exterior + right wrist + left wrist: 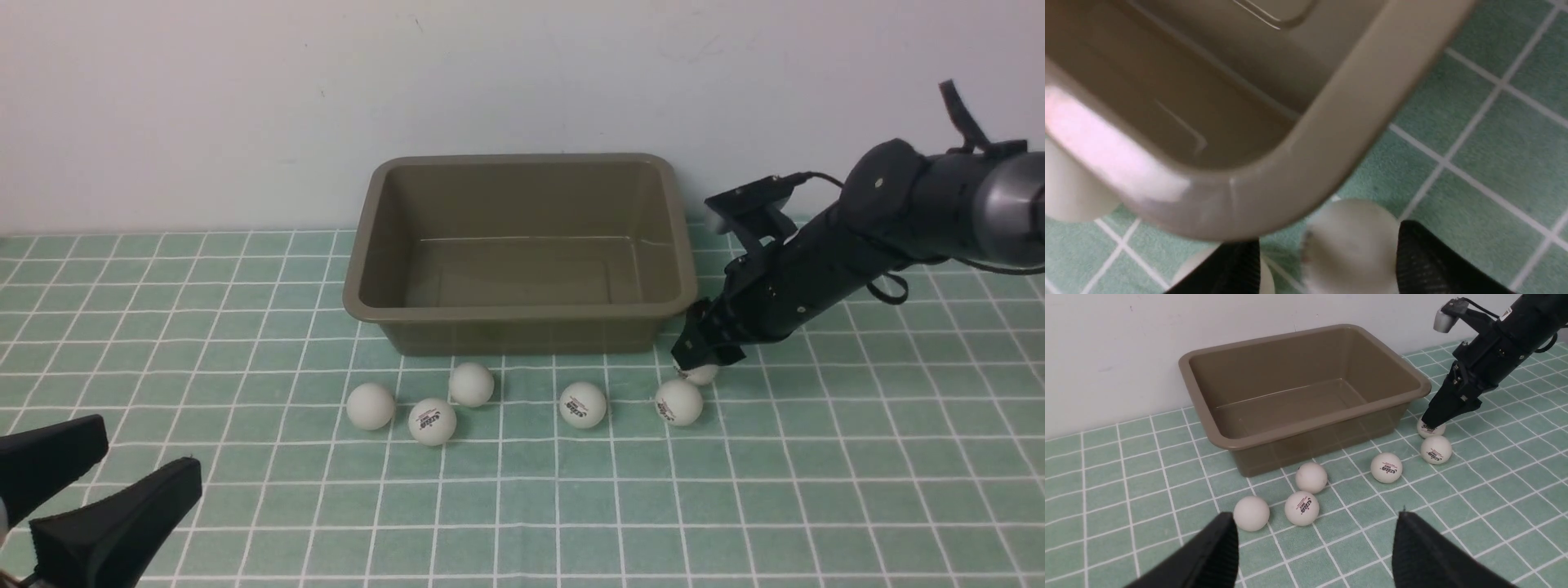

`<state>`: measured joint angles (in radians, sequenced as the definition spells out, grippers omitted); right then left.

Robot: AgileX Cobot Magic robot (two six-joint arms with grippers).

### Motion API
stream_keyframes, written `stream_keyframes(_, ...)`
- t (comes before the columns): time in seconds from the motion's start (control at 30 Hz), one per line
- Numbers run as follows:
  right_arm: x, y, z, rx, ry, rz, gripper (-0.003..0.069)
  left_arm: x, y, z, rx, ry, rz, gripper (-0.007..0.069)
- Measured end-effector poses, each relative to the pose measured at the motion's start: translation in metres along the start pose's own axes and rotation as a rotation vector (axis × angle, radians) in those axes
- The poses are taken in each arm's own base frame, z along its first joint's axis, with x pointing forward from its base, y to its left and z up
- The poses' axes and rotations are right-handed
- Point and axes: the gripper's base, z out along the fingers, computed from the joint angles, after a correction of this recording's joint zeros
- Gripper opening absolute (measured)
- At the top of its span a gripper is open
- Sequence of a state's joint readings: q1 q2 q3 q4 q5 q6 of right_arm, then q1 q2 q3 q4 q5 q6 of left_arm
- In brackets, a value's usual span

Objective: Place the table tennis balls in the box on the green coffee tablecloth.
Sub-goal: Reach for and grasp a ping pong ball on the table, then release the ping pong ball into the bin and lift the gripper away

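Observation:
The olive-brown box [522, 309] stands empty on the green coffee tablecloth [735, 490], against the wall. Several white table tennis balls lie on the cloth before its front wall: one at far left [371, 406], one with a logo [432, 421], one nearer the box [471, 384]. My right gripper [698, 363] reaches down by the box's front right corner and is open around a ball [1351, 245] that sits at cloth level. Another ball [678, 402] lies just in front of it. My left gripper [151, 453] hangs open and empty at the near left.
The box's rounded corner rim [1306, 179] is very close to my right gripper's fingers. A white wall [245, 98] rises directly behind the box. The cloth stretches on in front of the balls and to both sides.

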<state>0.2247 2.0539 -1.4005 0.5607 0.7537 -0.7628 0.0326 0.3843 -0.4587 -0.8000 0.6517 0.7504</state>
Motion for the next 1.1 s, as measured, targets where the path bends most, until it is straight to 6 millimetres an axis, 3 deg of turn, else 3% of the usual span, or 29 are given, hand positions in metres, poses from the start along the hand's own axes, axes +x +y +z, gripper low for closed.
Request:
stream_keyframes(0.2, 0.006, -0.003, 0.014, -0.003, 0.025, 0.014, 0.0409, 0.0, 0.0, 0.0, 0.0, 0.0, 0.0, 0.0461)
stream_keyframes(0.63, 0.005, -0.008, 0.01, 0.021, 0.011, 0.061, 0.0361, 0.0, 0.0, 0.0, 0.001, 0.002, 0.0, 0.0461)
stream_keyframes(0.77, 0.004, -0.017, -0.008, 0.068, 0.007, 0.079, 0.0361, 0.0, 0.0, 0.0, 0.004, 0.004, 0.0, 0.0461)
stream_keyframes(0.93, -0.01, -0.034, -0.065, 0.143, -0.102, 0.113, 0.0361, 0.002, -0.002, 0.0, 0.018, 0.02, 0.0, 0.0461)
stream_keyframes(1.0, -0.026, -0.028, -0.084, 0.11, -0.17, 0.109, 0.0361, 0.002, -0.002, 0.0, 0.019, 0.02, 0.0, 0.0461)
stream_keyframes(1.1, -0.05, -0.01, -0.095, 0.014, -0.259, 0.046, 0.0361, 0.002, -0.002, 0.0, 0.02, 0.021, 0.0, 0.0461)
